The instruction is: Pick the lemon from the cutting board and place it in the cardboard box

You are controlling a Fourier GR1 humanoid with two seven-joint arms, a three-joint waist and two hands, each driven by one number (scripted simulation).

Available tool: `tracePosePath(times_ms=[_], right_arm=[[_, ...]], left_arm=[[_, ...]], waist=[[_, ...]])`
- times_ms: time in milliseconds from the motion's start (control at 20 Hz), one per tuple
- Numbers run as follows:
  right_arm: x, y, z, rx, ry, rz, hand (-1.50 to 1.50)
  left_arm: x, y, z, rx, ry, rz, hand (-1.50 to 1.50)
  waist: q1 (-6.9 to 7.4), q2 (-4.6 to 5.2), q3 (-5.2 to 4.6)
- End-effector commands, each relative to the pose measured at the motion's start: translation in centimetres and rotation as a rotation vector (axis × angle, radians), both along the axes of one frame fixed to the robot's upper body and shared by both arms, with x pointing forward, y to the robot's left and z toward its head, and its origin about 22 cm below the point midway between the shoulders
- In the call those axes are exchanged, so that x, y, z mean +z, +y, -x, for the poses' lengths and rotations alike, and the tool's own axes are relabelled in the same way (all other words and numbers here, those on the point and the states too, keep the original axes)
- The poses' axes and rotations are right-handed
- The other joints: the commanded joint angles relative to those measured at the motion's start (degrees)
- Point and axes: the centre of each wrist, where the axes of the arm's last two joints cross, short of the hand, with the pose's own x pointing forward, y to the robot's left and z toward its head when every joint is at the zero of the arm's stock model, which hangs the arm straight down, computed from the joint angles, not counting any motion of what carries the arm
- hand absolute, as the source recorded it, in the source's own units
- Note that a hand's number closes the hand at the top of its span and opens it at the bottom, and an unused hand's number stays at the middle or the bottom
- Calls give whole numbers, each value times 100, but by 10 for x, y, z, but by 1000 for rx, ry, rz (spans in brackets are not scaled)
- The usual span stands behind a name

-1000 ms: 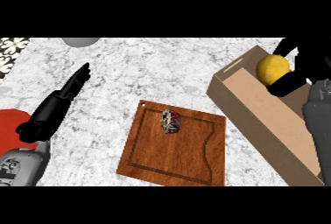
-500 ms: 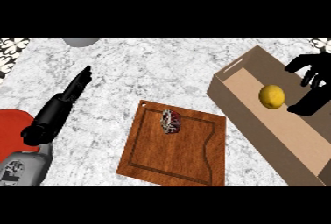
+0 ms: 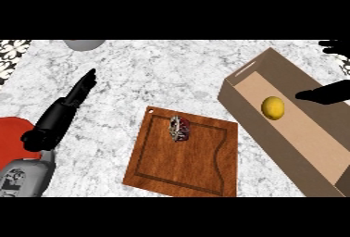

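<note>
The yellow lemon (image 3: 272, 107) lies inside the long cardboard box (image 3: 311, 159) at the right, on its floor near the far end. My right hand (image 3: 329, 92) shows only partly at the right edge, open, its fingers spread and clear of the lemon. The wooden cutting board (image 3: 184, 159) sits in the middle of the counter and carries a small dark red and grey object (image 3: 180, 128) near its far edge. My left hand (image 3: 68, 102) rests open over the counter at the left, fingers straight and pointing away.
A red object (image 3: 15, 138) lies at the left edge beside my left forearm. A grey round thing (image 3: 84, 44) peeks in at the top left. The counter is grey-white marble.
My right hand let go of the lemon, which came down into the box. The hand then drew back to the right edge of the view. The left arm stayed still.
</note>
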Motion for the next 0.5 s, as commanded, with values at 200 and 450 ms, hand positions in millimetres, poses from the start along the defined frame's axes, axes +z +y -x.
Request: tracePosePath(times_ms=[200, 450], right_arm=[[-10, -41, 1, -251, -225, -558, -150], [-31, -107, 33, -320, -315, -570, -150]], left_arm=[[-3, -4, -4, -2, -24, -12, 0], [-8, -6, 5, -12, -7, -12, 0]], waist=[[24, 32, -12], [55, 26, -12]])
